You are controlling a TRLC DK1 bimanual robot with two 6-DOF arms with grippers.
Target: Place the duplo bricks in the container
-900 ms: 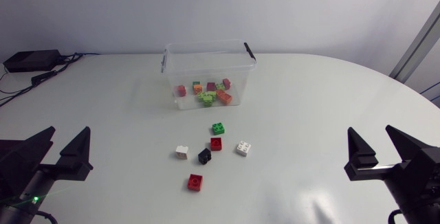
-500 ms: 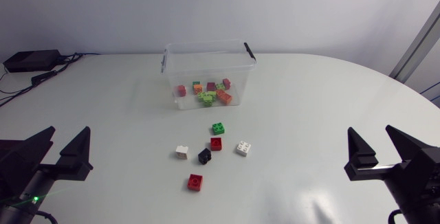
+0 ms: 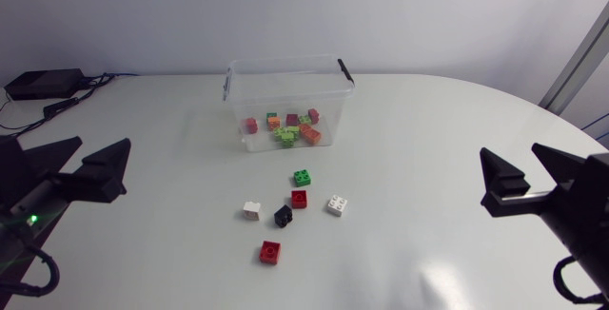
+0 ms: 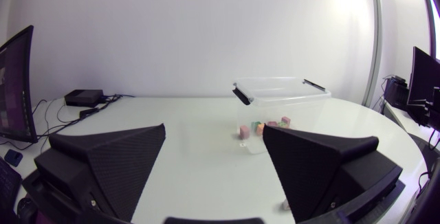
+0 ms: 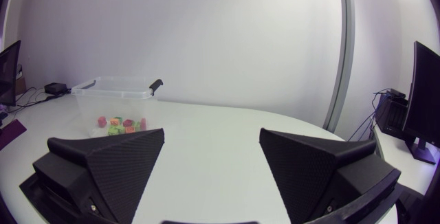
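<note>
Desk (image 3: pixel 428 139): white and rounded, set against a plain pale wall.
Left tool (image 3: pixel 103 143): at the left edge of the frame, mid-height. Its fingers are spread wide with nothing between them. In its own view the container (image 4: pixel 295 104) shows ahead, through the gap.
Right tool (image 3: pixel 511 150): at the right edge of the frame, mid-height. Its fingers are also spread wide and hold nothing.
Loose bricks: six lie on the desk in the lower centre of the frame, between the two tools and well apart from both.
Cluster: the green brick (image 3: pixel 303 178) lies uppermost, with the upper red brick (image 3: pixel 299 199) just below it. The black brick (image 3: pixel 283 216) is near that red one's lower-left corner. The cream brick (image 3: pixel 251 210) sits to the left and the white brick (image 3: pixel 337 204) to the right.
Outlier: the lower red brick (image 3: pixel 270 251) lies alone, below the cluster.
Container: clear, lidless, with dark handle clips. It stands upright in the upper centre of the frame, above the cluster.
Contents: the stored bricks (image 3: pixel 285 129), red, orange and green, lie on the container's floor.
Black box (image 3: pixel 43 84): in the upper left of the frame, with cables.
</note>
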